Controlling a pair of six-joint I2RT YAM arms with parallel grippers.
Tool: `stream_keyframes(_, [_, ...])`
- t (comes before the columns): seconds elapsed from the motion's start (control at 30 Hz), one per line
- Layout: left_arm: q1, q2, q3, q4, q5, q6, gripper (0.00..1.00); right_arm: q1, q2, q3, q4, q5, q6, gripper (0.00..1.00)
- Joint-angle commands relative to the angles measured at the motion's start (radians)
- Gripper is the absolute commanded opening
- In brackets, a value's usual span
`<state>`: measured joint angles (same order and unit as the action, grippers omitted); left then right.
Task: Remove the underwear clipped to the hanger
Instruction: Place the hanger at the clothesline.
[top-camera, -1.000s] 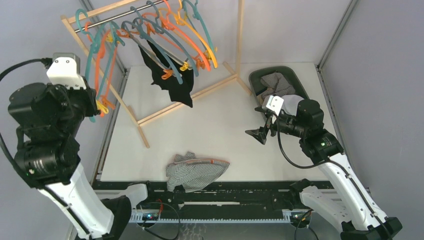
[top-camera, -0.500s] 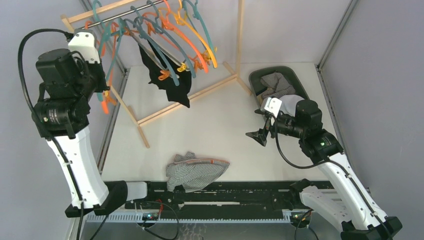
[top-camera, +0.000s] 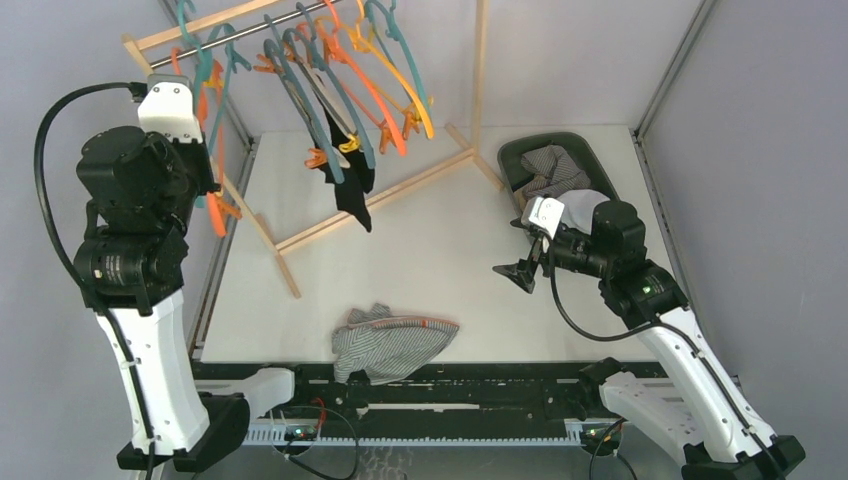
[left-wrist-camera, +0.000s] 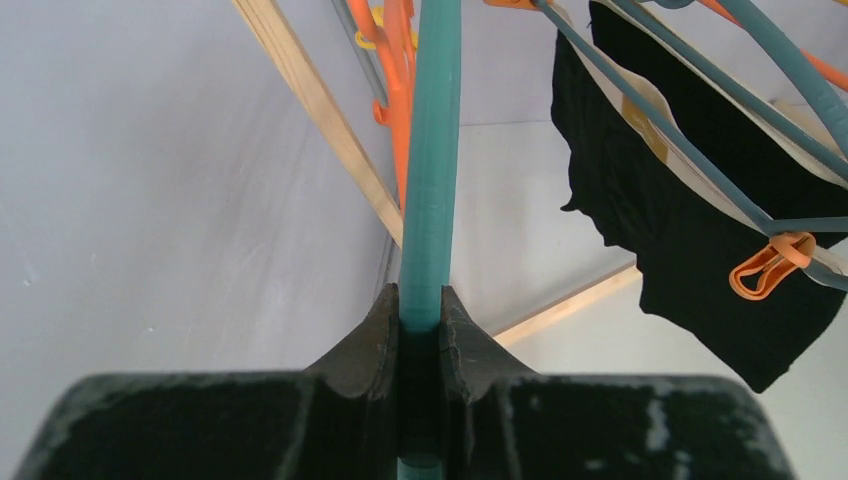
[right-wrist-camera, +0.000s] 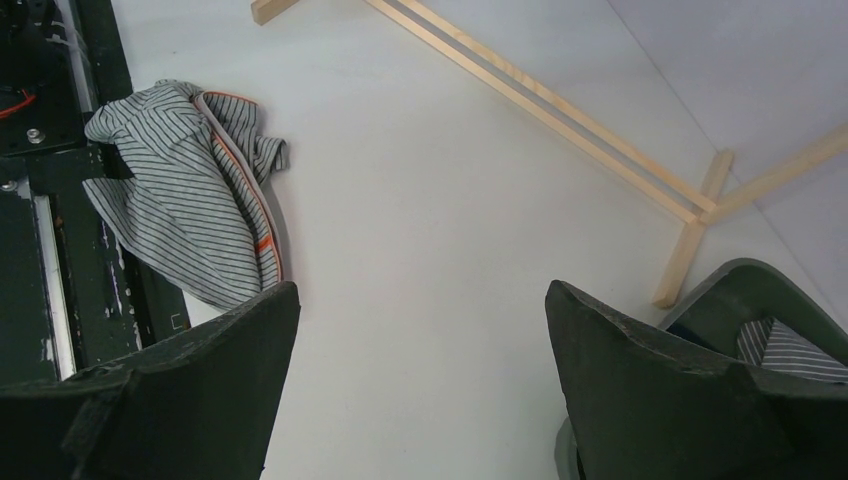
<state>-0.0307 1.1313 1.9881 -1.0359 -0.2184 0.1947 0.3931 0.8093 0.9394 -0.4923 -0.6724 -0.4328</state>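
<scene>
Black underwear (top-camera: 352, 185) hangs from a teal hanger in the middle of the rack, held by an orange clip (left-wrist-camera: 765, 270); the left wrist view shows it at the right (left-wrist-camera: 690, 250). My left gripper (top-camera: 203, 160) is raised at the rack's left end. There it (left-wrist-camera: 420, 310) is shut on the bar of another teal hanger (left-wrist-camera: 432, 150). My right gripper (top-camera: 520, 272) stands open well above the table to the right, and nothing lies between its jaws (right-wrist-camera: 420, 350).
Several teal and orange hangers (top-camera: 370, 90) crowd the wooden rack (top-camera: 380, 195). A grey striped cloth with orange trim (top-camera: 390, 340) lies at the table's near edge. A dark basket (top-camera: 560, 137) at the back right holds cloth.
My left arm has moved a little toward the back at the rack's left end, holding the teal hanger. The hangers have swung, and the black underwear now hangs edge-on. The right arm has stayed put.
</scene>
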Motion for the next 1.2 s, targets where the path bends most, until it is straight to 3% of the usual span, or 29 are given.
stream_keyframes(0.0, [-0.009, 0.025, 0.072, 0.097, -0.036, 0.027, 0.00, 0.003, -0.018, -0.003, 0.000, 0.008, -0.018, 0.91])
stream_keyframes(0.67, [-0.027, -0.195, -0.314, 0.284, 0.031, 0.090, 0.00, 0.001, -0.025, -0.017, -0.028, 0.021, -0.039, 0.91])
stream_keyframes(1.17, [-0.027, -0.127, -0.340, 0.336, -0.030, 0.097, 0.00, -0.003, -0.025, -0.018, -0.045, 0.022, -0.052, 0.91])
